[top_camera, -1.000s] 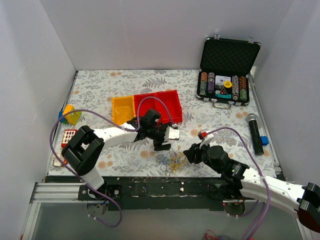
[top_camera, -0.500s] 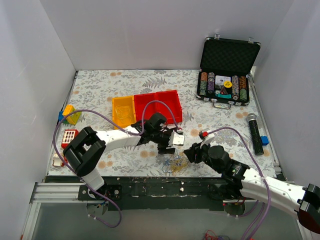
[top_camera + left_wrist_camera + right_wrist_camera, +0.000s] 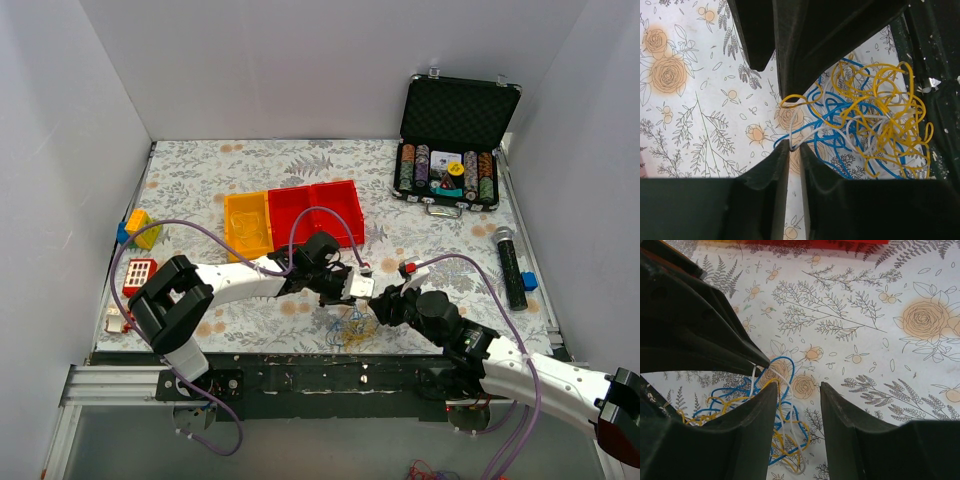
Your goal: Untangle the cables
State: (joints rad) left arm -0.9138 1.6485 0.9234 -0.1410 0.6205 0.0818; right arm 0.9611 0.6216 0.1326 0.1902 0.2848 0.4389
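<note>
Left fingers (image 3: 780,172) advanced, nipped onto cables (image 3: 875,115); right fingers (image 3: 755,422) half-open, empty, crowding alongside; red bins (image 3: 335,208) behind.

My left arm (image 3: 235,277) is stretched out low across toward the middle, and my right arm (image 3: 520,368) reaches in from the other side, so the two wrists sit nose to nose, tips pretty much touching. Left gripper (image 3: 795,152) has its jaws nearly together, just a sliver of gap, nipping a strand of the cables (image 3: 865,115) right at the tips. Right gripper (image 3: 796,395) points down at an angle, its jaws clearly apart.
</note>
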